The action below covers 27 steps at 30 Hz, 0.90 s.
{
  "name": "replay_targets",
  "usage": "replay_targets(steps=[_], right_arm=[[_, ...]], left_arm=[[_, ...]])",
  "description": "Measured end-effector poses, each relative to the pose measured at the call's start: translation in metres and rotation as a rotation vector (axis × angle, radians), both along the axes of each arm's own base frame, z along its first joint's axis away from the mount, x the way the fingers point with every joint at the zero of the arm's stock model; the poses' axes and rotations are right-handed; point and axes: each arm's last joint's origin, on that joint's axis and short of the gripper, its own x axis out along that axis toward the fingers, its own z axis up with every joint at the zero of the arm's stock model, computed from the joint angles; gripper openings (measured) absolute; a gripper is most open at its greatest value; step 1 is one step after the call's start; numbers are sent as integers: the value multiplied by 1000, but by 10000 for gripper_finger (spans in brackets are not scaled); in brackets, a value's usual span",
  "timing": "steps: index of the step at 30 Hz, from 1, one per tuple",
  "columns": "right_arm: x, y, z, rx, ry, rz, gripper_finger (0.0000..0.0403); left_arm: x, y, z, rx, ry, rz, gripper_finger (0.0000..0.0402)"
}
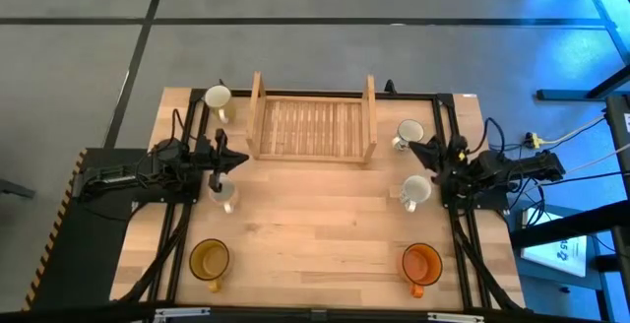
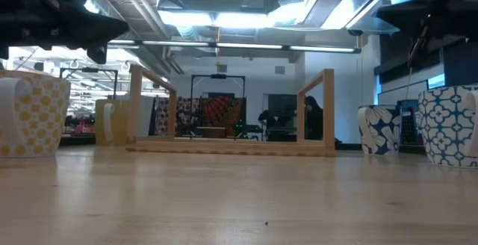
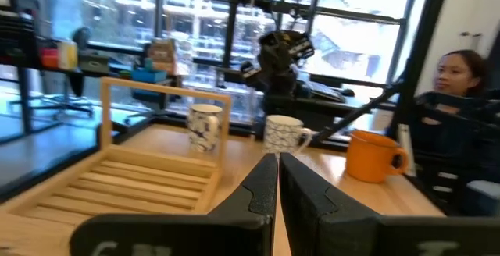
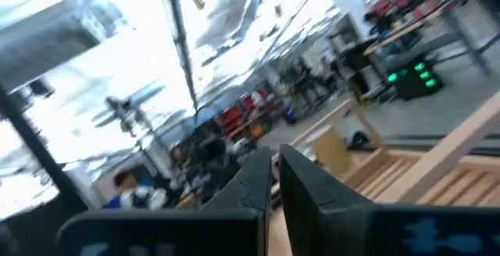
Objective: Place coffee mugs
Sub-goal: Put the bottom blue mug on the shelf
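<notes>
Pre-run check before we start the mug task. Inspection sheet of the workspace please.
Surface: wooden table, middle bare.
Job's things: six mugs, none on the wooden rack; white mugs on the left, on the right; amber mug front left, orange mug front right.
Clutter: nothing seen.
Grippers: left gripper and right gripper, fingers shut, empty.
Cables: bundle off the right edge.
Surroundings: a person beyond the table.
</notes>
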Motion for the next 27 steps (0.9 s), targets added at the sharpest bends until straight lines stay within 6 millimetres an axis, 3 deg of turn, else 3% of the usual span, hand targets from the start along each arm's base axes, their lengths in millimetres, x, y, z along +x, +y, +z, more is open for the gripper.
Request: replay_targets(steps=[3,9,20,27], right_arm=[[-1,-1,3,32,-12,-33,19],[0,-2,28,26,3,-62,19],[31,5,103,-45,287,-74,19],[55,12,146,-27,466,25,19]], left_arm=[[0,0,2,-17,-22,11,9],[-5,4,18,-130,-216,120,9],[-8,4,25,-166,-307,146,9],[-8,4,25,-244,-322,129,9]])
